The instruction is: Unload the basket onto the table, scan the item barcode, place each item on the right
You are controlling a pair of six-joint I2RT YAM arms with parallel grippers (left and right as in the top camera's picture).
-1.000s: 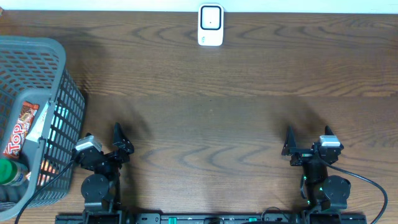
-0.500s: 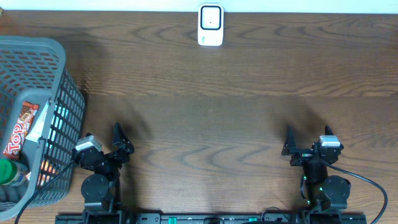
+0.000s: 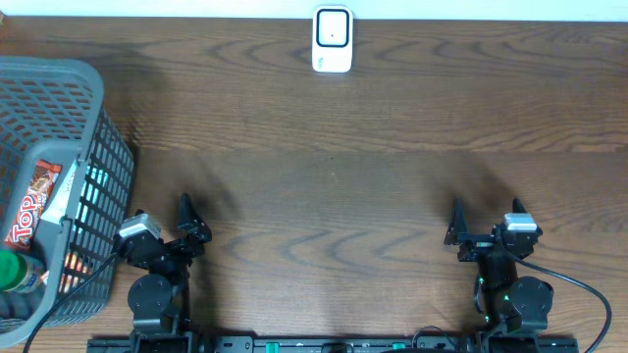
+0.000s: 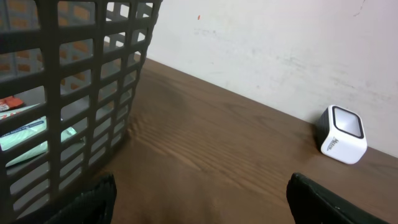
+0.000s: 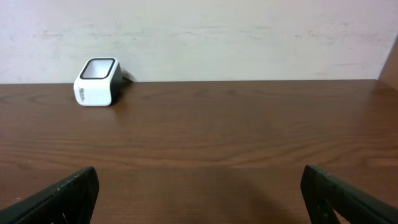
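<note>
station status: both end effectors open and empty, items in basket

left end effector [image 3: 192, 222]: jaws spread wide, nothing between them. in the left wrist view its two dark fingers [image 4: 96, 200] sit at the lower corners of the picture, with bare tabletop [image 3: 334, 147] between and ahead of them. it is well above the near part of the tabletop.

right end effector [image 3: 486, 224]: jaws spread wide, nothing held. in the right wrist view its fingers [image 5: 59, 198] frame bare wood in the same way.

outward from the left end effector:
- a grey mesh basket [image 3: 59, 74] stands just beside it, on its left and slightly ahead.
- inside the basket a red snack packet [image 3: 29, 201] with "top" lettering lies around the middle. its barcode cannot be made out.
- a green-capped bottle [image 3: 12, 271] stands at the basket's near corner, just beside the snack packet.

outward from both end effectors:
- the white scanner [image 3: 333, 39] with a dark window stands at the far edge of the tabletop, against the pale wall [image 5: 249, 31]. it is well ahead, to the right of the left end effector and to the left of the right end effector.
- the scanner is well apart from the basket and from both end effectors.
</note>
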